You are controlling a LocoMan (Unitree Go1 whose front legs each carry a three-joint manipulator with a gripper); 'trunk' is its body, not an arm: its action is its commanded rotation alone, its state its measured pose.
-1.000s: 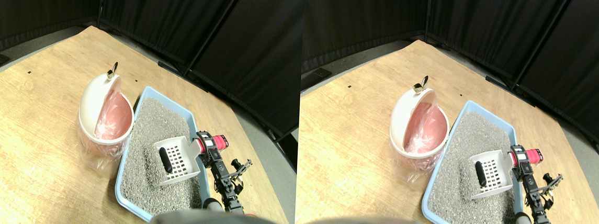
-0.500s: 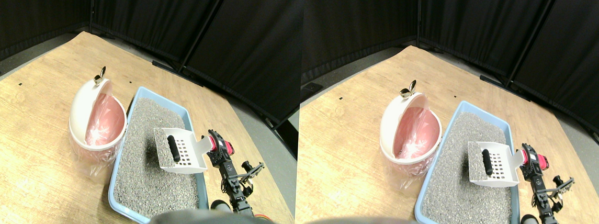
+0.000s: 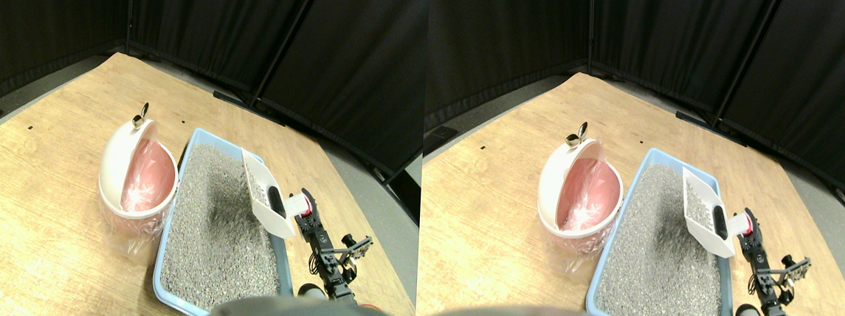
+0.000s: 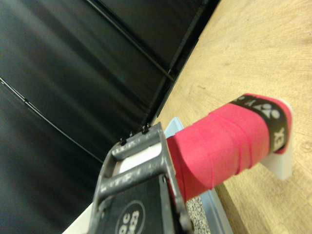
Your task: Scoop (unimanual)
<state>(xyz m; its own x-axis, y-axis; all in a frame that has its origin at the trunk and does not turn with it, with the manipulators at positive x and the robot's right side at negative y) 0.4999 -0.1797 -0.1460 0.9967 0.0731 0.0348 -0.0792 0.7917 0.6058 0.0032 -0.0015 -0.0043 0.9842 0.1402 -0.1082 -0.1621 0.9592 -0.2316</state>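
The tray (image 3: 166, 280) of grey litter (image 3: 216, 223) lay on the wooden floor, just beside the bin (image 3: 133, 179) with its pink liner. The scoop (image 3: 266, 195) hung tilted above the right side of the tray, with a dark lump (image 3: 271, 198) and some litter in it. I judged that the step was the carry after lifting; next it needed moving left over the bin and tipping. The gripper (image 3: 300, 213) seemed to hold the red handle (image 4: 229, 141), but I could not tell how wide its jaws stood.

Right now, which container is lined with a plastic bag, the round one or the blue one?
The round white bin, whose pink inside holds a clear bag; the blue litter tray holds only grey litter.
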